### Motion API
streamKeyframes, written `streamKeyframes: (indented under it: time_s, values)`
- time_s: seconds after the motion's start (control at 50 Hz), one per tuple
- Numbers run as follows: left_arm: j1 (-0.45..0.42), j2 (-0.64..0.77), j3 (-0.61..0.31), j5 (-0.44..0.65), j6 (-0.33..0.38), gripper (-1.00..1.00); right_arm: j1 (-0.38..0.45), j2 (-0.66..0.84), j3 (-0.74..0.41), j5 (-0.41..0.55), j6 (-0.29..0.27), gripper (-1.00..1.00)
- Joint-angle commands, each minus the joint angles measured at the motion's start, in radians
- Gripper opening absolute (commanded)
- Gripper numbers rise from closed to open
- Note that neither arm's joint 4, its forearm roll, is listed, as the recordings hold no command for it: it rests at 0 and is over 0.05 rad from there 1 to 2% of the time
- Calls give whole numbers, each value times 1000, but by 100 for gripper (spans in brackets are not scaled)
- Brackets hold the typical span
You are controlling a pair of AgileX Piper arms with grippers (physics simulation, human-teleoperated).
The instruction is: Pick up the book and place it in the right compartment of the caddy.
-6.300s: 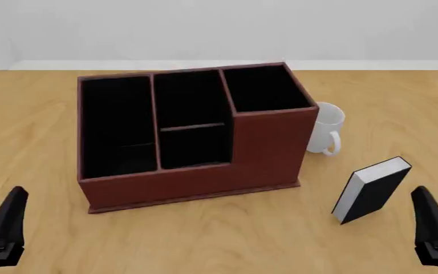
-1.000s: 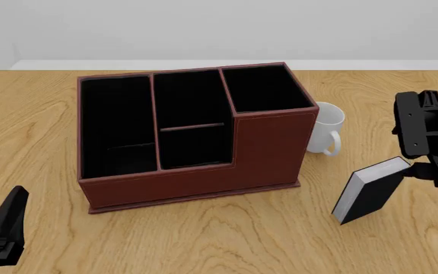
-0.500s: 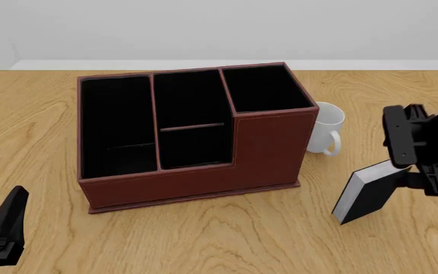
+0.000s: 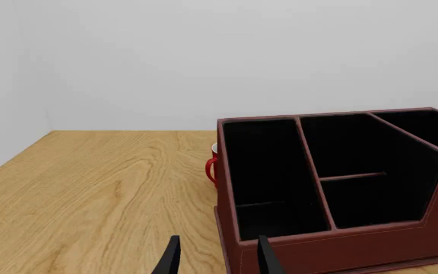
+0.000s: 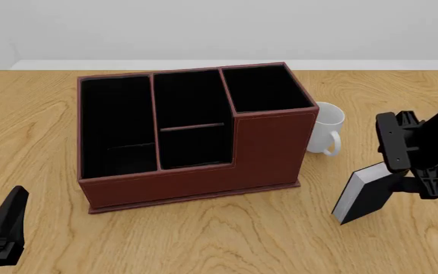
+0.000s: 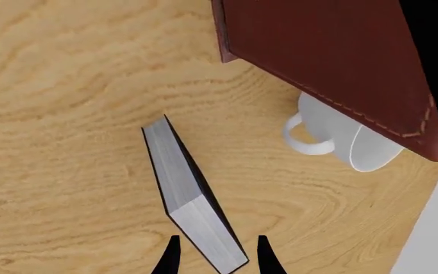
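Observation:
The black book (image 5: 365,195) with white page edges stands tilted on the table, right of the caddy (image 5: 192,177). In the right wrist view the book (image 6: 185,188) shows its page edges. My right gripper (image 5: 406,174) hangs over the book's upper far end. It is open, with its fingertips (image 6: 171,254) on either side of that end and small gaps showing. The right compartment (image 5: 266,88) is the tall square section; nothing lies in it. My left gripper (image 5: 3,227) rests open near the front left table edge, holding nothing; its fingers (image 4: 170,261) point toward the caddy (image 4: 341,251).
A white mug (image 5: 327,130) stands right of the caddy's tall wall, between the caddy and the book; the right wrist view shows it as well (image 6: 352,145). A red mug (image 4: 213,166) peeks out behind the caddy's far left side.
My right arm has come down and leftward onto the book's upper end. The book, the caddy and my left arm have not moved.

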Motion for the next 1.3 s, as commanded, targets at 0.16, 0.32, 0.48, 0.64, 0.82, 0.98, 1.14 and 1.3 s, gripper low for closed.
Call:
streamKeyframes:
  time_s: [0.16, 0.32, 0.48, 0.64, 0.82, 0.98, 1.14, 1.3]
  values:
    - [0, 0, 0, 0, 0, 100, 14, 24, -12, 2, -14, 100]
    - [0, 0, 0, 0, 0, 100, 37, 42, -13, -11, -5, 100]
    - [0, 0, 0, 0, 0, 100, 57, 56, 5, -33, -1, 100]
    - [0, 0, 0, 0, 0, 100, 99, 68, 19, -55, 22, 100]
    - [0, 0, 0, 0, 0, 100, 204, 52, 40, -63, 104, -100]
    - [0, 0, 0, 0, 0, 100, 352, -14, 91, -41, 203, -100]
    - [0, 0, 0, 0, 0, 100, 415, -81, 111, -5, 241, -100]
    - [0, 0, 0, 0, 0, 100, 497, -163, 116, 50, 306, -100]
